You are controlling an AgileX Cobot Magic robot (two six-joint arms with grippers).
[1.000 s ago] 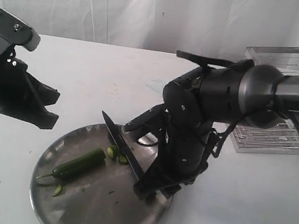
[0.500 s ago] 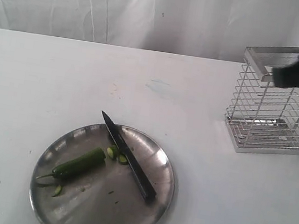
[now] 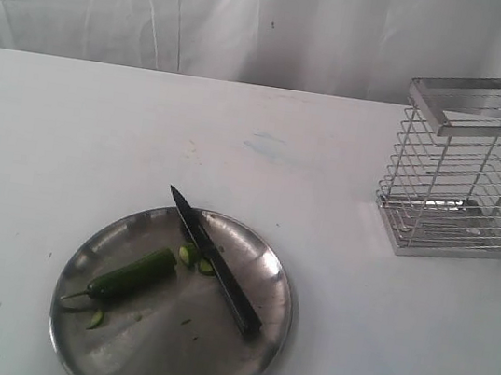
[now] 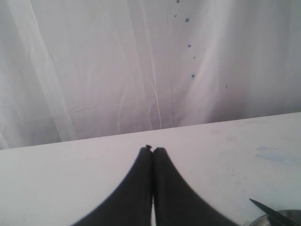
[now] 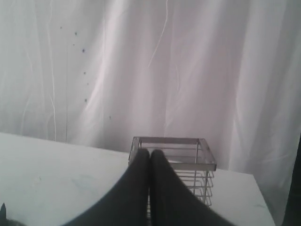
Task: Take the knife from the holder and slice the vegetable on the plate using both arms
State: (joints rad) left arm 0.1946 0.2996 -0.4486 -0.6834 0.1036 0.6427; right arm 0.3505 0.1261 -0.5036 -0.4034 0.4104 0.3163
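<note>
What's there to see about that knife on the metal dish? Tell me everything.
The knife is long and slim, with a dark pointed blade and a dark handle. It lies flat and slantwise on the steel plate, tip reaching just past the far rim, handle resting inside the near right part. Nothing holds it. Two small green slices lie close against the blade, on its left in the exterior view; the rest of the vegetable lies apart from it.
</note>
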